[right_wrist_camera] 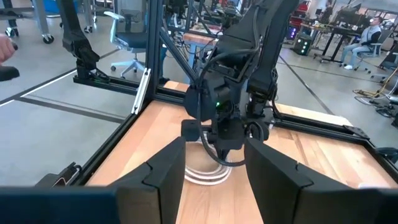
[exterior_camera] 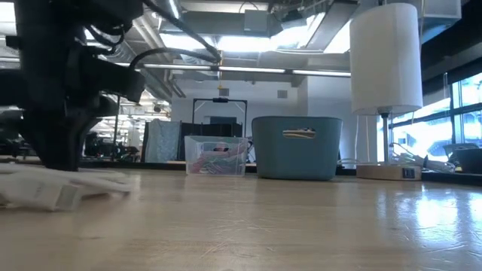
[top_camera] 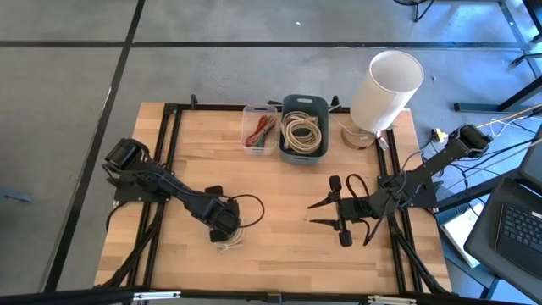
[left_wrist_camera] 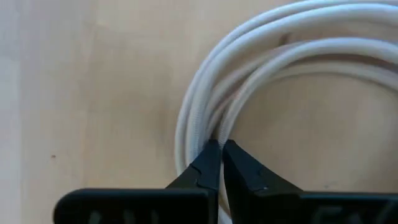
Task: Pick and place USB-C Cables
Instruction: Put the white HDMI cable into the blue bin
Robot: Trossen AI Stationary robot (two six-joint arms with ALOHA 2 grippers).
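Observation:
A cream-white USB-C cable coil (left_wrist_camera: 198, 106) lies flat on the wooden table near its near-left part (top_camera: 229, 242); it also shows in the low view (exterior_camera: 45, 188). My left gripper (left_wrist_camera: 221, 148) stands right over it, pointing down, shut on its strands. My right gripper (top_camera: 320, 213) is open and holds nothing. It hovers over the right middle of the table, facing the left arm, and its wrist view shows the coil (right_wrist_camera: 205, 175) beyond its fingers (right_wrist_camera: 163, 168). More cream coils fill the teal bin (top_camera: 305, 108). My left gripper pinches the rim of the coil (left_wrist_camera: 208, 134) between its two fingertips, coming from above and pointing down. The fingers lie across the bundled strands. The coil rests flat on the table; how many strands are caught, I cannot tell.
At the far edge stand a clear box (top_camera: 248, 127) with coloured cable bundles, the teal bin beside it, and a lamp with a white shade (top_camera: 385, 89) on a wooden base. A black frame (top_camera: 174, 110) runs around the tabletop. Bare wood lies between the two arms.

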